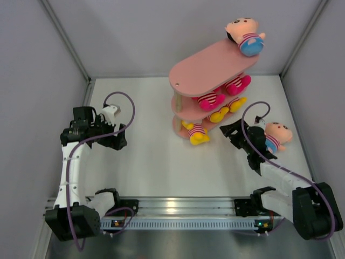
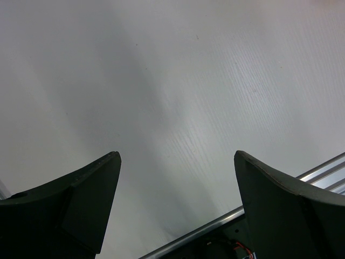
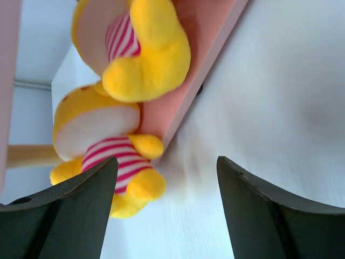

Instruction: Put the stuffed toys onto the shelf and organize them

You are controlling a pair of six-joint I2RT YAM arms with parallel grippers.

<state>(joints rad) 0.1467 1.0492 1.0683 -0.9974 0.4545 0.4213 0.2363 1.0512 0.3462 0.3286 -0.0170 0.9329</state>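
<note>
The pink three-tier shelf (image 1: 207, 70) stands at the far middle-right. A peach-headed toy with a blue bottom (image 1: 245, 35) lies on its top board. Two hot pink toys (image 1: 237, 85) sit on the middle tier. Three yellow toys (image 1: 197, 132) in striped shirts lie on the bottom tier and two also show in the right wrist view (image 3: 108, 156). Another peach-headed toy (image 1: 276, 136) lies on the table just right of my right arm. My right gripper (image 1: 229, 129) is open and empty, close to the bottom board (image 3: 178, 108). My left gripper (image 1: 118, 140) is open and empty over bare table (image 2: 178, 159).
Grey walls close in the table on the left, back and right. A metal rail (image 1: 178, 205) with the arm bases runs along the near edge and shows in the left wrist view (image 2: 323, 167). A purple cable loops over each arm.
</note>
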